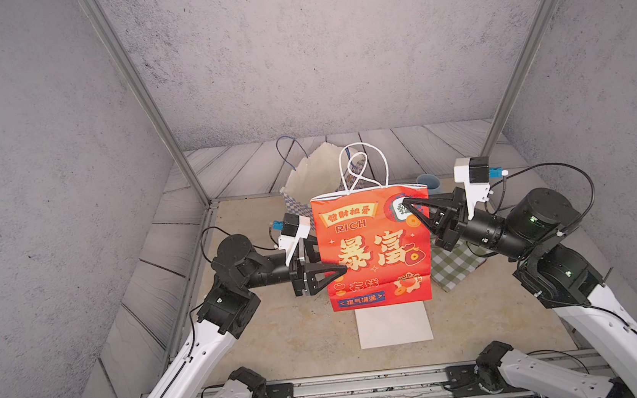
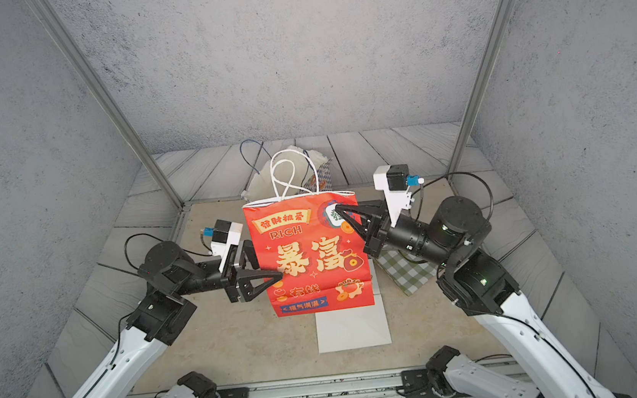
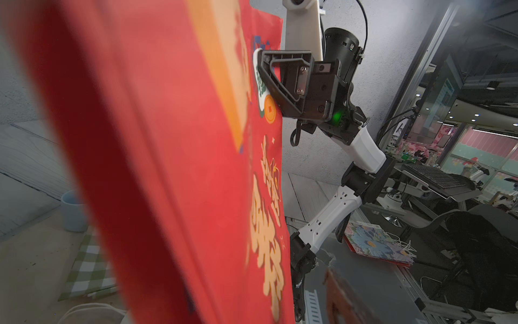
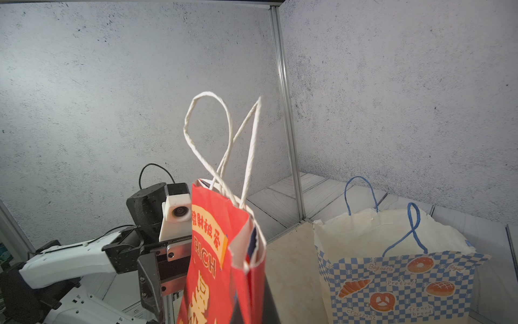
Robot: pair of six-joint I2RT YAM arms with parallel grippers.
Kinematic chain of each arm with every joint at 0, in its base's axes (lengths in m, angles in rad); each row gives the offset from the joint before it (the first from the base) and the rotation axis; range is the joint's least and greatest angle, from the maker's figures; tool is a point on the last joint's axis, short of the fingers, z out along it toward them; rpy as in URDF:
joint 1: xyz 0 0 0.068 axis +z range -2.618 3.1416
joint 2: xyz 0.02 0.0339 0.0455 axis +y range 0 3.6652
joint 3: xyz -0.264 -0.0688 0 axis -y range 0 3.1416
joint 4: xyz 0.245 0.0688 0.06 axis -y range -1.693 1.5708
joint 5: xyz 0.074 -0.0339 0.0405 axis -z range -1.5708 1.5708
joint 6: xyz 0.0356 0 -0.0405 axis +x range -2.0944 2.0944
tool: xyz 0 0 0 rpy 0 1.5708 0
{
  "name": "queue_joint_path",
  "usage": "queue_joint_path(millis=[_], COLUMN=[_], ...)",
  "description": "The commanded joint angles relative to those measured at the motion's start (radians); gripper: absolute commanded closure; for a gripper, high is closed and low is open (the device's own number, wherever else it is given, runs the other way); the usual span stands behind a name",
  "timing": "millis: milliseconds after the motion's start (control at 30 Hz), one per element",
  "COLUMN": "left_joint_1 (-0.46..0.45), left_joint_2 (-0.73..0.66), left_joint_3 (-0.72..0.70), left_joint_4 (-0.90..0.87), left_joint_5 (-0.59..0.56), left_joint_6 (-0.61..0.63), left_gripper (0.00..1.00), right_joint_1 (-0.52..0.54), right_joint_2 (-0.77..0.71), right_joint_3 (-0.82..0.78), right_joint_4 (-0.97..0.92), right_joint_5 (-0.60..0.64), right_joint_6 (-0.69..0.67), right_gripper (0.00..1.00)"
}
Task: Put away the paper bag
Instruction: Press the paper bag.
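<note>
In the left wrist view the red paper bag (image 3: 157, 168) is filling the lens, with the right gripper (image 3: 259, 73) pinching its upper corner. In a top view the bag is hanging upright above the table while the left gripper (image 1: 327, 261) is straddling its opposite edge, jaws spread. In the right wrist view a bakery bag (image 4: 398, 283) is standing open nearby; the left jaws probably should be closing squarely on that edge, so nothing is twisting.

soft even light, faint shadows; red bag (image 3: 157, 168) blurred close-up.
</note>
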Motion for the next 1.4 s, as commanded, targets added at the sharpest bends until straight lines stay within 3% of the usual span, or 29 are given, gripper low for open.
queue_joint_path(millis=[0, 100, 267, 333, 400, 533, 600, 833, 1033, 1167, 1367], left_joint_1=[0.000, -0.001, 0.000, 0.000, 0.000, 0.000, 0.000, 0.008, 0.006, 0.005, 0.005], left_joint_2=[-0.001, 0.003, -0.005, -0.012, -0.022, -0.049, -0.062, -0.075, -0.059, -0.040, -0.036], left_joint_3=[-0.029, -0.035, -0.040, -0.037, -0.029, -0.004, 0.000, -0.046, -0.090, -0.072, -0.056], left_joint_4=[-0.009, -0.026, -0.028, -0.021, -0.018, -0.032, -0.049, -0.094, 0.054, -0.008, -0.017], left_joint_5=[0.026, 0.029, 0.010, -0.004, -0.017, -0.047, -0.068, -0.181, -0.030, 0.032, 0.037], left_joint_6=[-0.002, 0.008, 0.026, 0.030, 0.034, 0.059, 0.078, 0.172, 0.087, 0.129, 0.130], left_gripper=[0.39, 0.49, 0.74, 0.77, 0.71, 0.44, 0.37, 0.32, 0.30, 0.39, 0.78], right_joint_1=[-0.002, -0.001, -0.002, -0.001, -0.001, -0.002, -0.002, -0.003, -0.002, -0.002, -0.001], right_joint_2=[-0.007, -0.010, -0.011, -0.012, -0.015, -0.036, -0.044, -0.057, -0.052, -0.037, -0.026], right_joint_3=[0.016, 0.014, 0.016, 0.015, 0.011, -0.004, -0.003, 0.028, 0.036, 0.037, 0.051], right_joint_4=[0.109, 0.114, 0.118, 0.113, 0.103, 0.086, 0.082, 0.074, 0.073, 0.092, 0.051], right_joint_5=[0.073, 0.087, 0.099, 0.099, 0.097, 0.074, 0.036, -0.053, -0.063, -0.073, -0.043], right_joint_6=[0.017, 0.021, 0.027, 0.024, 0.017, 0.003, -0.003, 0.020, 0.041, 0.058, 0.025], right_gripper=[1.00, 1.00, 1.00, 1.00, 1.00, 1.00, 1.00, 1.00, 1.00, 1.00, 1.00])
